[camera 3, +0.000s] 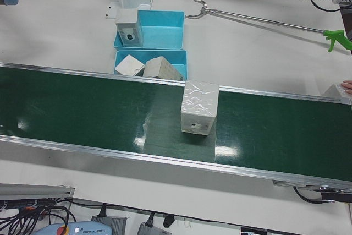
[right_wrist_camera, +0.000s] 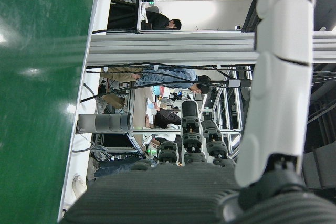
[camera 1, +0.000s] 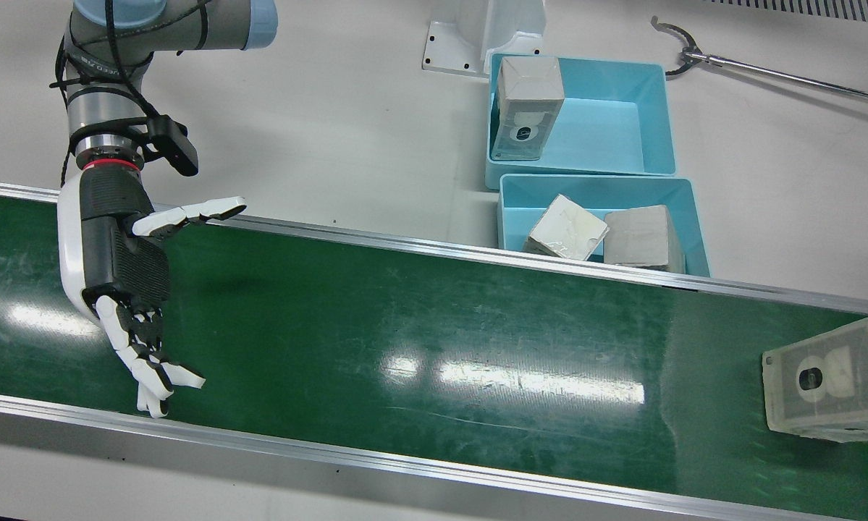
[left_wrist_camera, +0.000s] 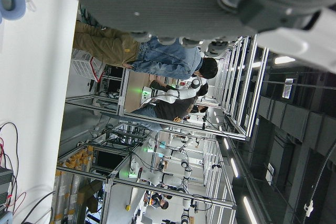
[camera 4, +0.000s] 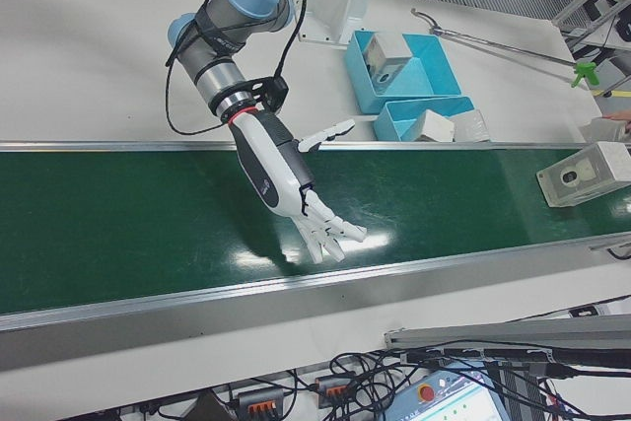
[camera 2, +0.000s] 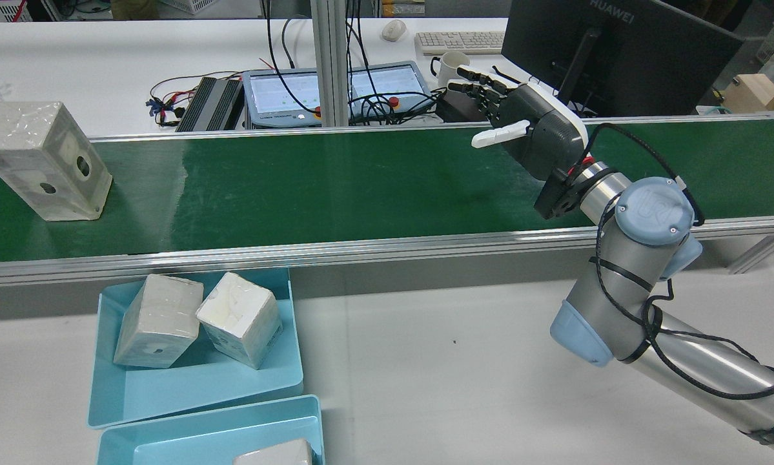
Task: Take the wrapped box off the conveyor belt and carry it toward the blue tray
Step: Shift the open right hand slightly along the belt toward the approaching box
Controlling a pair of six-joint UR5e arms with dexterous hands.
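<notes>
- my right hand hangs over the green conveyor belt, fingers spread wide, palm empty, holding nothing.
- my left hand only shows as a grey blur at the top of its own camera, so i can't tell if it's spread or curled. that view just looks out into the room.
- the wrapped box sits on the belt well away from my right hand, at the far end near the belt's edge in the front view. it's shiny with plastic wrap and has a dark round hole on one face.
- the belt is glossy dark green with overhead lights glaring off it, some scuffs, and aluminium rails along both sides.
- beside the belt on the white table are two blue trays. the near tray, just beside the rail, has two wrapped boxes tilted against each other; the far tray has one box standing at its end.
- a long metal reach-grabber lies on the table past the trays, green handle visible in the left-front view.
- across the belt in the rear view: a monitor, keyboard, mug, tangled cables.
- the hand cameras catch racks, ceiling lights and a few people standing around.
</notes>
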